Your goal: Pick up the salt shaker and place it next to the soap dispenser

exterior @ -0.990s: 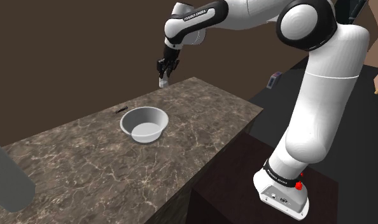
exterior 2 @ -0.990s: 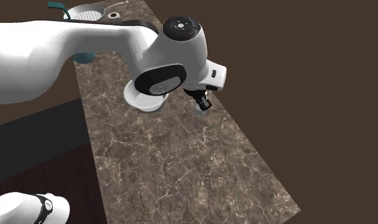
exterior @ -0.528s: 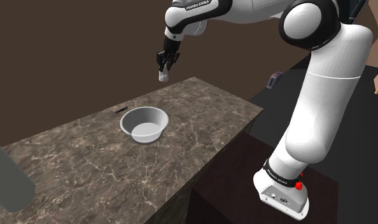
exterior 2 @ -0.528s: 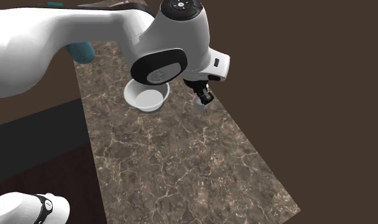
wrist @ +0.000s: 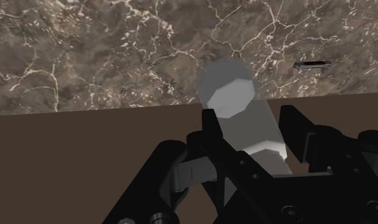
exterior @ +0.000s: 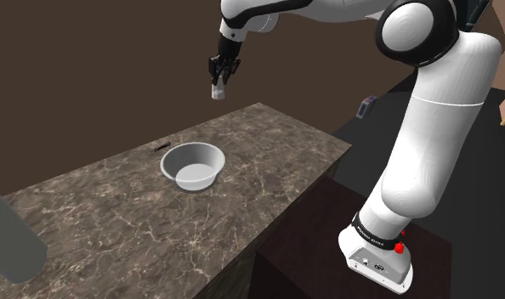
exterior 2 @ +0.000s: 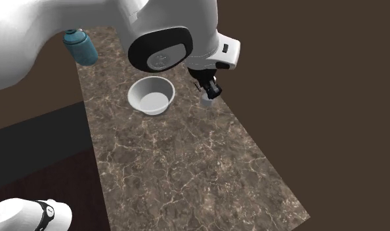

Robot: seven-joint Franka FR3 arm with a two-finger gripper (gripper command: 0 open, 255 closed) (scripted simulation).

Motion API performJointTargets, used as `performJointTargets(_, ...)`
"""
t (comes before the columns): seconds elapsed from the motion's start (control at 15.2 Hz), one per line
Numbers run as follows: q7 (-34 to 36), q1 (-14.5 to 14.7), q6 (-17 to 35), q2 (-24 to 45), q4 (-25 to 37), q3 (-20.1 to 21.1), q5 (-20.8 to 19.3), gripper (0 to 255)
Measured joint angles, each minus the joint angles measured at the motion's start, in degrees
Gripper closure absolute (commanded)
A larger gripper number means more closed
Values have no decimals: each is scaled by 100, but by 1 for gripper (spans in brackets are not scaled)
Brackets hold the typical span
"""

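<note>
One shaker aloft, the carry to the dispenser yet to come.
Both black fingers of the gripper (exterior: 218, 81) clasp the pale grey, faceted-cap cylindrical salt shaker (wrist: 237, 105), which hangs well above the edge of the brown marbled stone counter (exterior: 115, 212), near the white round bowl (exterior 2: 150, 95). The pick looks done and transport is in hand. The next move likely calls for swinging along the counter toward the teal bottle (exterior 2: 81, 47), seemingly the soap dispenser, then lowering just beside it without knocking it.

Marble counter (exterior: 268, 161) w/ white bowl (exterior: 192, 165), teal dispenser (exterior 2: 81, 47), small dark item (exterior: 162, 146).
</note>
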Motion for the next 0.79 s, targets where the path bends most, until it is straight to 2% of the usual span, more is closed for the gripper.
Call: performJointTargets(0.79, 114, -19, -941, 38, 985, -16, -47, 255)
